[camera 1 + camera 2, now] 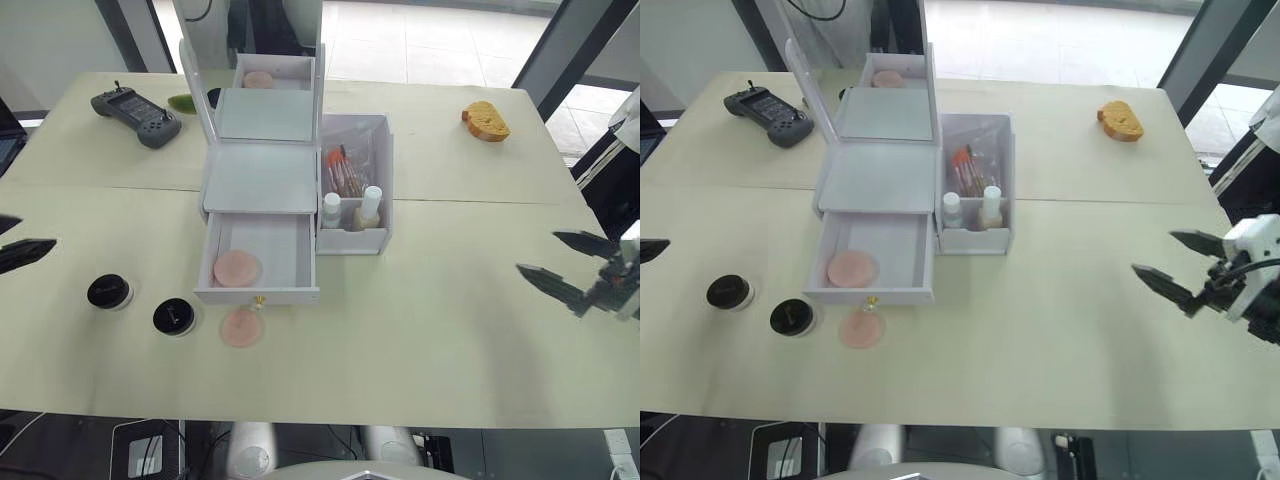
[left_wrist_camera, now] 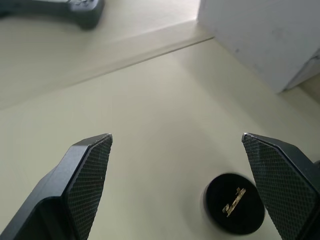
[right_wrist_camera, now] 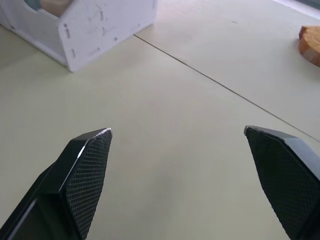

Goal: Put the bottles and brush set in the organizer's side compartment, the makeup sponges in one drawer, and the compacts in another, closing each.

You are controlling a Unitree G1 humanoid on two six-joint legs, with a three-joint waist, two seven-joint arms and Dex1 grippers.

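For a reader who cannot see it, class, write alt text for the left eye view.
A white organizer on a pale table has its lower drawer open with one pink sponge inside; another sponge and two black compacts lie in front. Both open grippers hover at the sides.

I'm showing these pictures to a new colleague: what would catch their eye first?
The white organizer at the table's middle, its lower drawer pulled open with one pink sponge inside and another on the table just before it. Left of that sit two black compacts; both grippers hang open at the table's sides.
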